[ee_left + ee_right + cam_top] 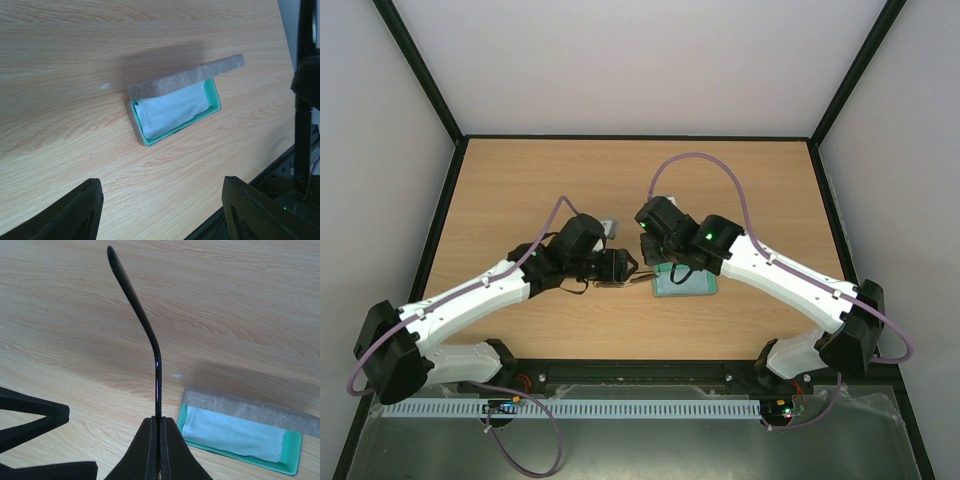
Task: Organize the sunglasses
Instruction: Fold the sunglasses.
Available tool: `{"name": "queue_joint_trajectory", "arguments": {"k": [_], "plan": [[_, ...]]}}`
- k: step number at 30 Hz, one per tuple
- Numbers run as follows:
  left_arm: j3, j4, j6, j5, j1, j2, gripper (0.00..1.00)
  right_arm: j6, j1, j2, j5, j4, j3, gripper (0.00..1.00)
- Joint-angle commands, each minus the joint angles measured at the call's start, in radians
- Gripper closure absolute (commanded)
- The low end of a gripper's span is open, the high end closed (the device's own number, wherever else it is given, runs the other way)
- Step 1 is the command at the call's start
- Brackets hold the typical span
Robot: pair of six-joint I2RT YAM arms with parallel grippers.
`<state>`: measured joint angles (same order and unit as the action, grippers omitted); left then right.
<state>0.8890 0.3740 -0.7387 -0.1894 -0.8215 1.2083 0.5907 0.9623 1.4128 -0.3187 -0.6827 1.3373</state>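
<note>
My right gripper (160, 424) is shut on one slim dark temple arm of the sunglasses (142, 320). The arm rises from the closed fingers and curves up to the left over the wood. The lenses are hidden behind the fingers. The grey case (240, 437) lies just to the right, its felt lid (187, 77) raised and a light blue cloth (172, 110) in its teal tray. My left gripper (161, 189) is open over bare table, short of the case, with nothing between its fingers. From above, both grippers (648, 247) (632, 268) meet beside the case (682, 283).
The right arm's dark links (302, 100) stand at the right edge of the left wrist view. The left gripper's black fingers (35, 420) show low on the left in the right wrist view. Black frame posts (445, 215) border the wooden table (520, 180).
</note>
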Motion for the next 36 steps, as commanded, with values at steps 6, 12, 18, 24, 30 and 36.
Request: {"name": "queue_joint_trajectory", "arguments": {"k": [6, 12, 18, 24, 30, 36], "plan": [[0.121, 0.112, 0.107, -0.050, 0.009, 0.022, 0.31, -0.003, -0.003, -0.032, -0.005, -0.013, -0.021, 0.99], [0.158, 0.138, 0.071, 0.033, 0.145, -0.064, 0.16, 0.005, -0.003, -0.042, -0.014, -0.016, -0.031, 0.99], [0.152, 0.145, 0.003, 0.011, 0.249, -0.223, 0.09, 0.063, -0.023, -0.038, -0.049, -0.028, -0.012, 0.99], [0.003, 0.029, -0.169, -0.065, 0.250, -0.399, 0.01, 0.204, -0.159, -0.098, 0.063, 0.077, -0.055, 0.99], [-0.214, -0.184, -0.377, -0.078, 0.235, -0.533, 0.01, 0.305, -0.229, -0.134, 0.188, 0.211, -0.118, 0.99], [-0.318, -0.405, -0.544, -0.020, 0.235, -0.588, 0.01, 0.410, -0.231, -0.139, 0.213, 0.312, -0.178, 0.99]]}}
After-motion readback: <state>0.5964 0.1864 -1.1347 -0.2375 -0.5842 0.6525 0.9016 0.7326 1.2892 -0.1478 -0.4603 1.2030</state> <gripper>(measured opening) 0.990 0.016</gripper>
